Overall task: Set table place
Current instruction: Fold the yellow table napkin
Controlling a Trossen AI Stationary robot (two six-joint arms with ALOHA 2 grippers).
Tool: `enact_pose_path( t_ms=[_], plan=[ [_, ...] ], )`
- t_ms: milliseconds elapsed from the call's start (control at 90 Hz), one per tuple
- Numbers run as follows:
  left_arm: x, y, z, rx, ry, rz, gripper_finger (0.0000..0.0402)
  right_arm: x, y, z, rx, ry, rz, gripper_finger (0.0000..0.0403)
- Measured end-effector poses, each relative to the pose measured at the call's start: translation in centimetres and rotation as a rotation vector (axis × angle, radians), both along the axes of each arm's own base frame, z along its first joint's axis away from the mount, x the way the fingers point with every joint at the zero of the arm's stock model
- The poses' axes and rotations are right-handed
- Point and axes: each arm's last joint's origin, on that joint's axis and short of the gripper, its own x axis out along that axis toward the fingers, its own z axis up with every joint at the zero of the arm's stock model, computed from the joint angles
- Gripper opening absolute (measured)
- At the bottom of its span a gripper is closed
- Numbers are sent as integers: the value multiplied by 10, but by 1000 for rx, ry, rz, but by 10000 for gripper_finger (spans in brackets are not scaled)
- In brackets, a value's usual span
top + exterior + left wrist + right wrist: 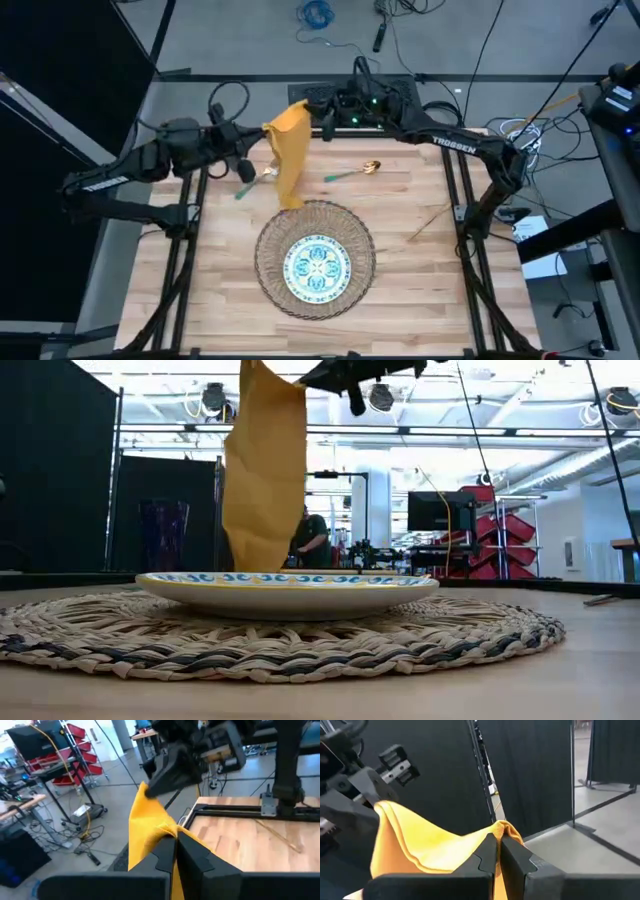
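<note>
A mustard-yellow cloth napkin (288, 150) hangs in soft folds above the far part of the light butcher-block worktop (420, 290), held aloft at its top edge by both arms. The left gripper (262, 133) has its jaws pressed together on one upper corner of the cloth, and in its wrist view the dark fingers (165, 852) meet on a bunched ridge of fabric. The right gripper (312, 118) pinches the other upper corner in the same way, jaws closed tight on the folded hem. The left arm reaches in level from the left side; the right arm stretches along the far edge with its elbow out to the right. The napkin's lower end drops to just beyond the far rim of the round woven straw placemat (362, 285), whose coiled braids carry darker bands. Centred on it sits a shallow white plate (316, 267) with a teal floral pattern. A gold-bowled spoon (352, 172) with a teal handle lies on the wood behind the placemat, to the right of the cloth.
</note>
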Motion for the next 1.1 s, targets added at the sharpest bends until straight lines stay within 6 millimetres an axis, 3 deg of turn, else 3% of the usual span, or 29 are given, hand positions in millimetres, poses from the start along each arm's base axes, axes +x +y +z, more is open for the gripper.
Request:
enact_pose_path(
  t_ms=[178, 578, 900, 1100],
  plan=[
    [-2, 8, 7, 18, -8, 9, 0, -1, 1, 7, 1, 12, 1, 0],
    [10, 29, 24, 71, 85, 27, 0, 20, -19, -19, 14, -4, -14, 0],
    [17, 54, 17, 70, 158, 38, 0, 13, -39, 3, -8, -61, -20, 0],
    [14, 54, 25, 76, 134, 8, 0, 10, -39, 11, -4, -44, -2, 0]
  ],
)
